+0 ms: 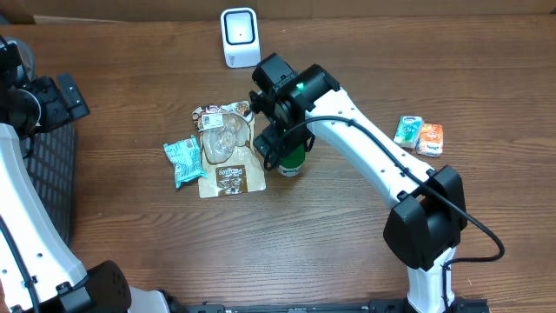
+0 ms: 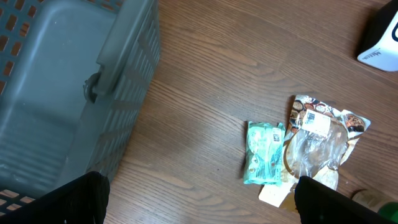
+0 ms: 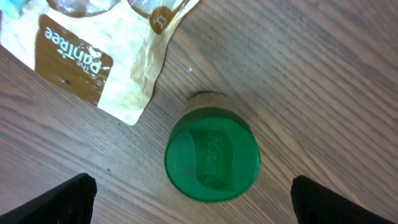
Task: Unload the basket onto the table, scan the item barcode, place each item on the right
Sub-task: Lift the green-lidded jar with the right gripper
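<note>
- The jar, which I take to be the item to scan, stands upright on the worktop at the middle of the overhead view. It is just right of the pouch and below the scanner at top centre.
- Risk: if the right gripper comes down off-centre, a finger could strike the green lid and tip the jar.
- Risk: the lid looks round and smooth, so a shallow pinch may slip or twist on the way to the scanner.
- Risk: no barcode shows from above. It may end up turned away from the scanner or covered by a finger.
- Risk: the pouch corner lies just beside the jar, so a finger could snag it.
- Right arm: it reaches from lower right to centre with the wrist bent down. The gripper is spread wide over the lid and holds nothing.
- Left arm: it sits at the left edge. The left gripper is wide open and empty, near the basket and well apart from the jar.
</note>
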Available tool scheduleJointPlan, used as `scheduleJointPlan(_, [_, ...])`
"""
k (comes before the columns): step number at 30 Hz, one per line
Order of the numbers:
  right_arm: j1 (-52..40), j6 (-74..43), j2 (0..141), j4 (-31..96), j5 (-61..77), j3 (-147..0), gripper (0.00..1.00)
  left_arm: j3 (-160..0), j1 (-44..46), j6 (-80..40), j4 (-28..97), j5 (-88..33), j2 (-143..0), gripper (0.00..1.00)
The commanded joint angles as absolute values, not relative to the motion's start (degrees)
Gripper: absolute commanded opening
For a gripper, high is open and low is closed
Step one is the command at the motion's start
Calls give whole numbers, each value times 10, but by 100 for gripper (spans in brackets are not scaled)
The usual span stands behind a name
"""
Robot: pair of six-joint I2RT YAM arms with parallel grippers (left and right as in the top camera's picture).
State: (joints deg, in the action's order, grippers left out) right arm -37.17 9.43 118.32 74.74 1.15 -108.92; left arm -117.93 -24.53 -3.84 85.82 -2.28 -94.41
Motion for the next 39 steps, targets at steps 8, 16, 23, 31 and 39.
scheduleJointPlan(8, [-362,121,1170,648,-17,-984,98,-1190,-247,-25,859,-19,-945,99])
scheduleJointPlan(16, [-349,121,1171,632,-9,-967,98,-1190,-247,-25,859,-19,-945,100])
scheduleJointPlan(23, [-349,121,1183,632,12,-967,94,-1190,-247,-25,859,-19,-945,100])
scheduleJointPlan(31, [-349,121,1190,626,12,-967,93,-1190,-247,-25,859,-19,-945,100])
scheduleJointPlan(39, [-349,120,1191,622,12,-967,89,-1190,-247,-25,859,-19,-945,99])
